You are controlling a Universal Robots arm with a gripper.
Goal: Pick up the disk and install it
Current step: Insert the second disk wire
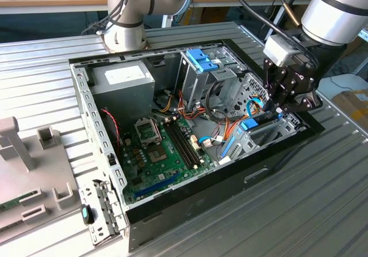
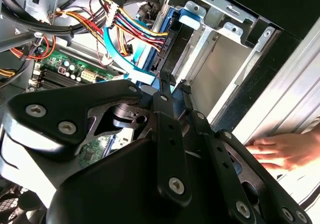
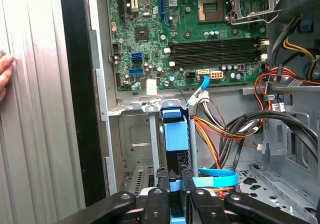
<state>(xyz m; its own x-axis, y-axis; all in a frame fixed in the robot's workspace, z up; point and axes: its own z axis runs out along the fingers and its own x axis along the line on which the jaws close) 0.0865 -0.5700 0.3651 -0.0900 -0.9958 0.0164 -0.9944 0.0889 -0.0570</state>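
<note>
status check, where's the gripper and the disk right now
Gripper low in the open case, jaws astride the disk's blue end. Disk on edge in the drive bay by the case wall. Cables close beside; a hand on the table outside.

Arm (image 1: 339, 10): enters from the exterior view's upper right, wrist pointing down.
Gripper (image 1: 275, 108): right of centre, fingers (image 3: 163, 191) part open around the disk (image 3: 175, 134).
Hand (image 2: 285, 151): flat, right edge of the second wrist view.

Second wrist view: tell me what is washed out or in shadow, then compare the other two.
In the second wrist view, the hand and the metal surface under it glare pale, while the gripper body looms dark; the first wrist view lights the motherboard evenly; the exterior view is soft daylight, without harsh shadows.
</note>
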